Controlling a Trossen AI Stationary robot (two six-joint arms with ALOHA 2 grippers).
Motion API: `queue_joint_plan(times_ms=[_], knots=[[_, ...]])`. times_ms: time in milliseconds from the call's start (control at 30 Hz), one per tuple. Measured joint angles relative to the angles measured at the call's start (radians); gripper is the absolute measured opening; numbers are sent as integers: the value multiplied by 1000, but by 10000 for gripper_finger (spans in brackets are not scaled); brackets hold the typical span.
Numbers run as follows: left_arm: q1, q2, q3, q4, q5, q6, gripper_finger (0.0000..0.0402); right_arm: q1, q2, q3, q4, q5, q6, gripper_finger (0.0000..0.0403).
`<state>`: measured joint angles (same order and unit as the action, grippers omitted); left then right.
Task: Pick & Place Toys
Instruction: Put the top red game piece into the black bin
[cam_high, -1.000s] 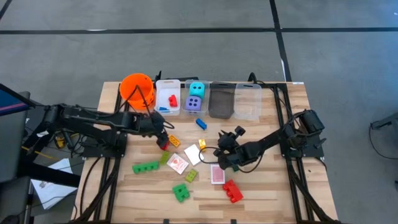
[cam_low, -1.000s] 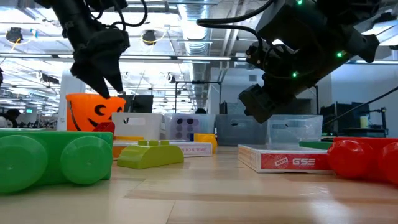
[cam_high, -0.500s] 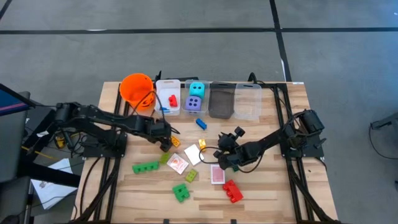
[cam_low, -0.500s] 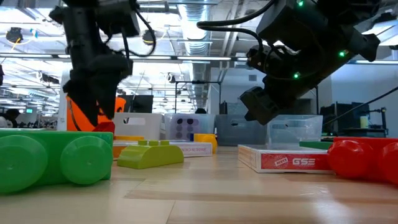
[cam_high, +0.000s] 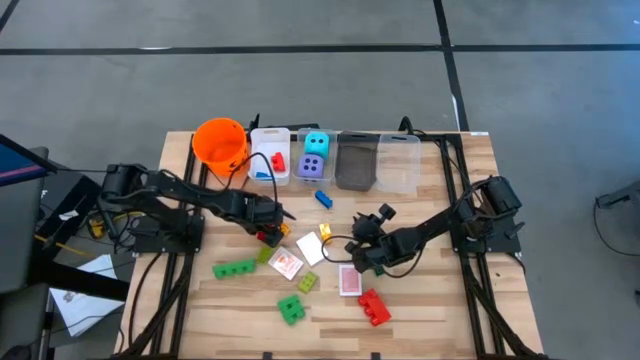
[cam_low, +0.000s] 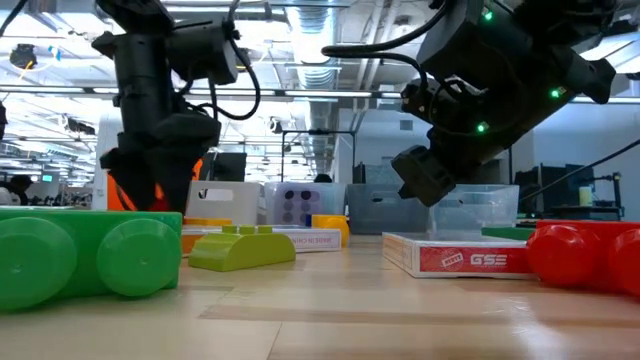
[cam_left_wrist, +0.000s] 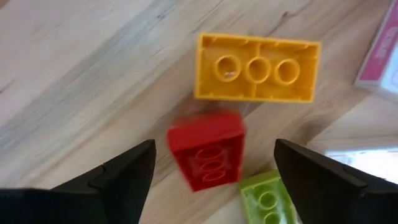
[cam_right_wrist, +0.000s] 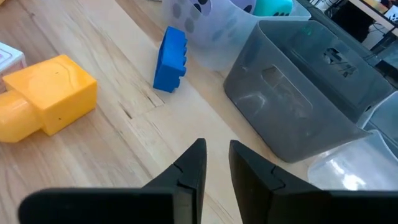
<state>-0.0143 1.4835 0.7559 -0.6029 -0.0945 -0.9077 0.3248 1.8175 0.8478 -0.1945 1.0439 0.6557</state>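
Left gripper (cam_left_wrist: 211, 165) spread wide over a small red plastic brick (cam_left_wrist: 207, 151), not gripping it.
Left wrist view alone shows the brick standing on end on the wood, beside a yellow brick (cam_left_wrist: 258, 67); right gripper (cam_right_wrist: 216, 163), mid-table, is pinched nearly closed, holding nothing.

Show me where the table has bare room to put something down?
Bare wood lies along the wooden table's near edge, right of the red plastic brick, and at the left near the green plastic brick. The middle, around the pink-backed playing cards, is crowded.
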Motion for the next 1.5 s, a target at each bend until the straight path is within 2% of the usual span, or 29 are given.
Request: queue_joint_plan(times_ms=[300, 600, 867, 1033, 1133, 1267, 1367, 1500], knots=[[0, 54, 0, 40, 5, -17, 257, 0, 0, 0, 18, 0, 2, 66], [0, 38, 0, 46, 81, -11, 132, 0, 0, -1, 20, 0, 2, 66], [0, -89, -1, 86, 147, 4, 132, 18, 0, -1, 12, 68, 31, 66], [28, -204, -1, 338, 139, 182, 136, 51, -2, 2, 7, 164, 24, 66], [54, -244, 1, 517, 44, 359, 136, 67, -22, 4, 7, 208, -2, 66], [101, -235, -1, 728, -101, 598, 136, 85, -76, 3, 7, 218, -43, 66], [155, -194, 0, 884, -124, 714, 136, 94, -128, 3, 1, 221, -45, 65], [238, -104, 2, 1082, -118, 770, 136, 94, -203, 5, 1, 243, -46, 65]])
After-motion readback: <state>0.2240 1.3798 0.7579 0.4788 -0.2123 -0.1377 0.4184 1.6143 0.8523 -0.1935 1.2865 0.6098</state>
